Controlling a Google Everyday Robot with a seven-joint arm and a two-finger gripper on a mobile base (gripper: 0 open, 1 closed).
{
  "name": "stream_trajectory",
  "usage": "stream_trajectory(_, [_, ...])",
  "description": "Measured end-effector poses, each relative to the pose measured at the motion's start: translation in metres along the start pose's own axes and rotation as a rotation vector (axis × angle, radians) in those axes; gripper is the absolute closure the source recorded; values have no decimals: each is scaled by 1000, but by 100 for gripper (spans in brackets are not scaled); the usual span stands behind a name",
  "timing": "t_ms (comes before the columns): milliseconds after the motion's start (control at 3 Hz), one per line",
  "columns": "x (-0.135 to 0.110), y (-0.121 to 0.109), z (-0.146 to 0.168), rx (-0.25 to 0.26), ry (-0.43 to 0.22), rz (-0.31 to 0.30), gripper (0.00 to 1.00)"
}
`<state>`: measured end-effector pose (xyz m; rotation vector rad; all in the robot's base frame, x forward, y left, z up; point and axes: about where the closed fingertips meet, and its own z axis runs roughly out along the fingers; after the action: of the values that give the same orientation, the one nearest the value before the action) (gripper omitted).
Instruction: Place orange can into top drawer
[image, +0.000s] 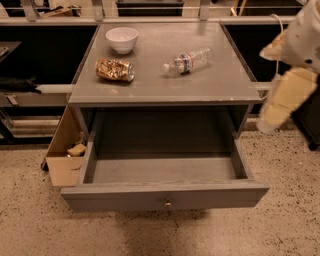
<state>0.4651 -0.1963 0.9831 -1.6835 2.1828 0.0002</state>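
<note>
While the top drawer (165, 197) stands pulled far out toward the camera, its flat front panel and small round knob (168, 203) facing forward, the orange can (115, 69) lies on its side on the grey surface (200, 85) above it. The can sits toward the left of that surface, just in front of a white bowl (122, 39) and apart from it, with one silver end turned to the right. A clear plastic water bottle (187, 60) lies on its side further right, well apart from the can, its cap end pointing toward the can.

The gripper (270, 117) hangs at the right edge of the view, beyond the right side of the surface and above the speckled floor (280, 225), with the pale arm rising above it to the upper right corner. It touches neither can nor drawer, and it is fully open.

A tan cardboard box (62, 167) stands on the floor against the left side of the cabinet, with a yellowish object (77, 149) inside it.
</note>
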Motion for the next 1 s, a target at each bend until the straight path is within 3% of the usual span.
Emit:
stream_trajectory(333, [-59,-33,9,-23,-170,11,0])
stream_trajectory(1000, [-68,-37,15,-21,-190,3,0])
